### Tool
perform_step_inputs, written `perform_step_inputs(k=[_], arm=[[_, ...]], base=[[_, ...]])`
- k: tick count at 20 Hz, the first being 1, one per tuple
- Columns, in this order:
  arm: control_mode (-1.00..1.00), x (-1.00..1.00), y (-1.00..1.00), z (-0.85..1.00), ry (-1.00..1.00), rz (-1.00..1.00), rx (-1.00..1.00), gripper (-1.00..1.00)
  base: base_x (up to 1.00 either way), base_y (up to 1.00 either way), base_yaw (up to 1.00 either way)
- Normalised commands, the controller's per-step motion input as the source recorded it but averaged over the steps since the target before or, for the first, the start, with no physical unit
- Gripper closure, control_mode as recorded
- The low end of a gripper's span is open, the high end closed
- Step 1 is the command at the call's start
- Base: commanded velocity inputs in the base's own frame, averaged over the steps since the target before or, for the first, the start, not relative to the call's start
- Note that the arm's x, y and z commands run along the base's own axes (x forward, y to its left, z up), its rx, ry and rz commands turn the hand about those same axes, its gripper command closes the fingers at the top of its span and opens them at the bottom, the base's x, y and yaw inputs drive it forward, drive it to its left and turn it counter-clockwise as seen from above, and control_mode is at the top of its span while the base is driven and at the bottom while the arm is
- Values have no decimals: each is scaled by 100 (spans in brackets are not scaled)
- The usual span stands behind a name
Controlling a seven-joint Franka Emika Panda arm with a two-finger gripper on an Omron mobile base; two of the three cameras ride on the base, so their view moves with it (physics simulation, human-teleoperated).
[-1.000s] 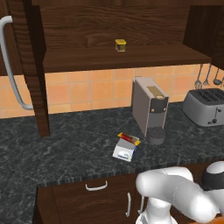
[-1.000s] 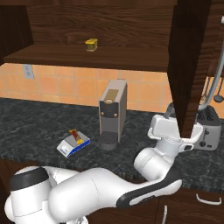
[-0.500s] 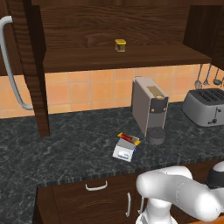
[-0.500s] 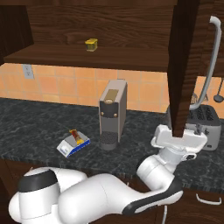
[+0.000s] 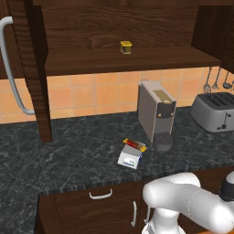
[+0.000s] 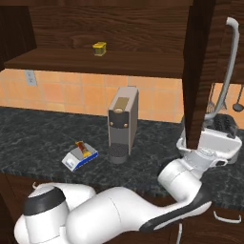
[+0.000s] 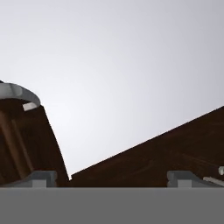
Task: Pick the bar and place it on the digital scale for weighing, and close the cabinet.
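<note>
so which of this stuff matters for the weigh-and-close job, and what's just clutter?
Job:
bar, lying on the scale
scale
cabinet, doors open
end effector, open, beside the right door

Clutter:
yellow jar on the shelf
coffee machine
toaster
utensils hanging on the wall

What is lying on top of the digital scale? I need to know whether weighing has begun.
The bar lies across the digital scale, toward its back edge. The plate under the bar is covered.
</note>
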Motion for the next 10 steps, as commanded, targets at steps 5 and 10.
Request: perform_step_inputs(k=[5,10], arm=[[-100,-72,68,88,-7,-4,-19,-100],[-100,-7,100,90,9,-15,-43,-100]], base=[[0,0,0],[0,0,0]])
